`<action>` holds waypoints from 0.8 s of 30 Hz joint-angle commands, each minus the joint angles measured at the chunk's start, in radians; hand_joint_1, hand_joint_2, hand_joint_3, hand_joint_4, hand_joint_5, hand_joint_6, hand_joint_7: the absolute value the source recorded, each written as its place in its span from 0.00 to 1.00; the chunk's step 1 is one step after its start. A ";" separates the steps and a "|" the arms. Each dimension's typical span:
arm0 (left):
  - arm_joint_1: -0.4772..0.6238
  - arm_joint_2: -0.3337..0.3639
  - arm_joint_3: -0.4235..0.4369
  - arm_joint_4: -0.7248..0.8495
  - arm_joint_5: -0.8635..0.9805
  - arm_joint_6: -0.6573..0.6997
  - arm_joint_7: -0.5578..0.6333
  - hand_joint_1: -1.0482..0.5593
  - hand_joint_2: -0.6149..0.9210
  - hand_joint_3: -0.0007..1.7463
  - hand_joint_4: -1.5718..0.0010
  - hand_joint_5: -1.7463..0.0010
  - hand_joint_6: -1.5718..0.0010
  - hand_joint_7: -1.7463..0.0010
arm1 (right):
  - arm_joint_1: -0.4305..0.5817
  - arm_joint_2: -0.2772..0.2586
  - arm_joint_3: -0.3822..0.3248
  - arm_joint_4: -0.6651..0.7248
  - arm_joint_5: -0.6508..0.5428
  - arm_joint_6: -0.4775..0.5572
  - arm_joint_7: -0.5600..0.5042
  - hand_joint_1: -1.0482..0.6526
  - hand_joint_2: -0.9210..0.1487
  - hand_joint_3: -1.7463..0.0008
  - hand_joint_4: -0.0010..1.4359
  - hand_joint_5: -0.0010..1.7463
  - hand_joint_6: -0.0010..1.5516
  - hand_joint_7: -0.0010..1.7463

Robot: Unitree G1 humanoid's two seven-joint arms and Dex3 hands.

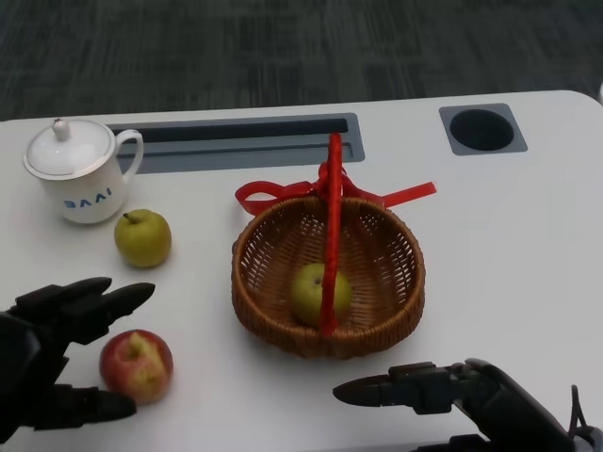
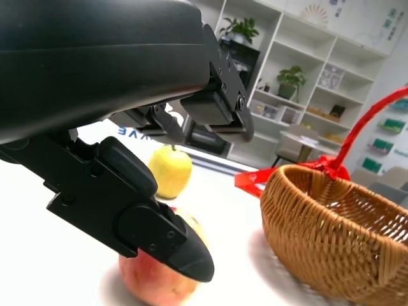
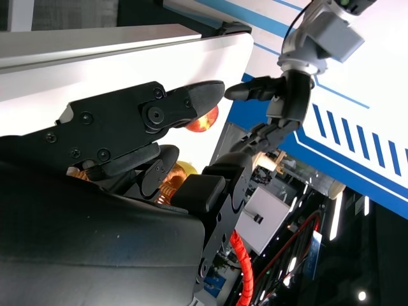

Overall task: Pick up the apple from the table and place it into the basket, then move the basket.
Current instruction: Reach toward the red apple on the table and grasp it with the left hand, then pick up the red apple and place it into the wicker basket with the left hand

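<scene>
Your left hand [image 1: 57, 353] sits spread around the red apple [image 1: 138, 364] on the table [image 1: 509, 245], fingers apart, not yet gripping. Your right hand [image 1: 452, 391] hovers released just before the basket [image 1: 391, 282], which holds a green apple [image 1: 309, 292]. Another green apple [image 1: 143, 237] lies beside the mug [image 1: 75, 171].

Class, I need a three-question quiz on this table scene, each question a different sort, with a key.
1. True or false: the basket already holds a green apple.
2. Which hand is nearest the red apple? A. left hand B. right hand
3. Fill in: the lidded mug stands beside a ______ apple.

Key: 1 true; 2 A; 3 yellow-green.
</scene>
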 commanded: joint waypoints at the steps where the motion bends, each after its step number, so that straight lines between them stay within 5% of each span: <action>1: -0.103 0.042 -0.124 0.170 0.067 0.079 0.117 0.18 0.80 0.00 0.72 1.00 0.70 1.00 | 0.007 -0.013 -0.015 -0.015 0.005 -0.010 -0.007 0.31 0.02 1.00 0.58 0.00 0.49 0.00; 10: -0.284 0.042 -0.353 0.474 0.044 0.140 0.267 0.19 0.80 0.00 0.74 0.99 0.71 1.00 | 0.019 -0.018 -0.020 -0.034 0.004 -0.003 -0.005 0.31 0.01 1.00 0.58 0.00 0.49 0.00; 24: -0.367 0.003 -0.511 0.602 -0.062 0.155 0.283 0.22 0.83 0.00 0.70 0.99 0.71 1.00 | 0.019 -0.015 -0.021 -0.036 0.011 0.003 0.001 0.31 0.01 1.00 0.58 0.00 0.49 0.00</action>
